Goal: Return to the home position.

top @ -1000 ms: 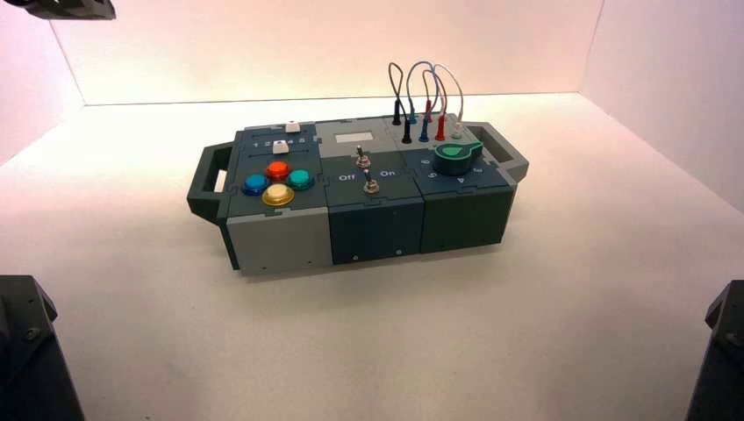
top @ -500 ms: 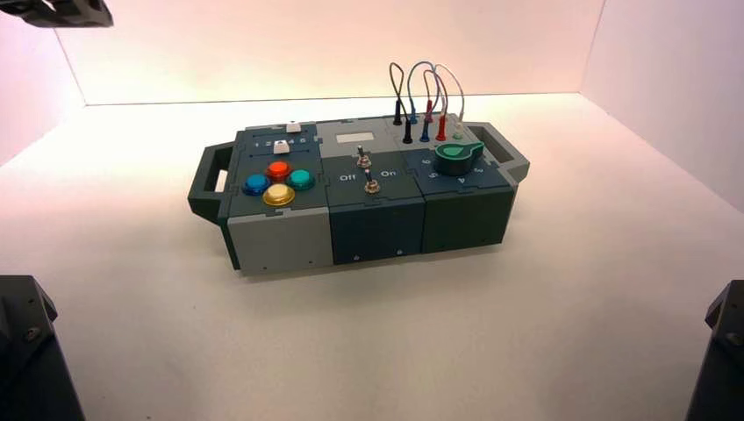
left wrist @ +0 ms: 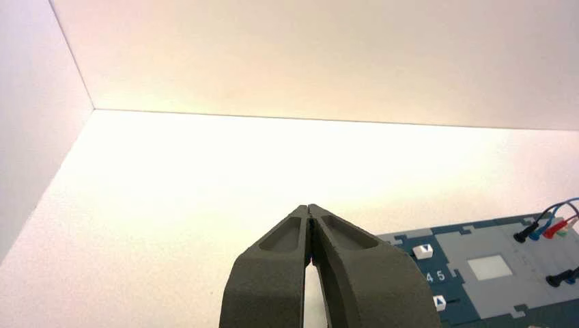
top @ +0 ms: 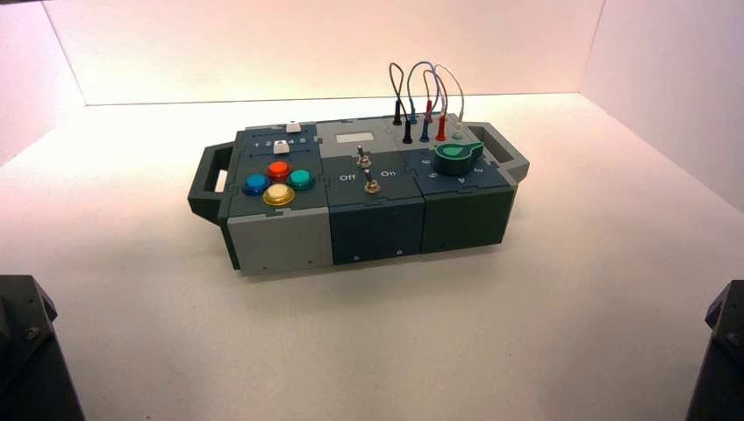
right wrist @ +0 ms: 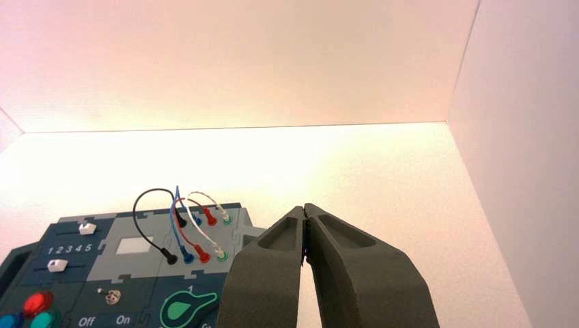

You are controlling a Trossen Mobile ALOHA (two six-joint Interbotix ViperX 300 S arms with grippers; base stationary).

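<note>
The box point(top: 360, 189) stands in the middle of the white table, with nothing touching it. My left gripper point(left wrist: 309, 208) is shut and holds nothing. It hangs high over the table, off the slider end of the box point(left wrist: 478, 273). My right gripper point(right wrist: 304, 207) is also shut and empty, raised beside the box's wire end, where the plugged wires point(right wrist: 184, 225) show. Neither gripper appears in the high view; only the two arm bases point(top: 31, 351) point(top: 719, 351) sit at its lower corners.
The box carries coloured buttons point(top: 278, 181), two white sliders point(top: 281, 146), two toggle switches point(top: 366, 173) between "Off" and "On", a green knob point(top: 456, 156) and looped wires point(top: 425, 101). White walls point(top: 667, 79) close in the table at the back and sides.
The left gripper, seen earlier at the high view's top left corner, has drawn out of that view. The box and the right arm have not moved.
</note>
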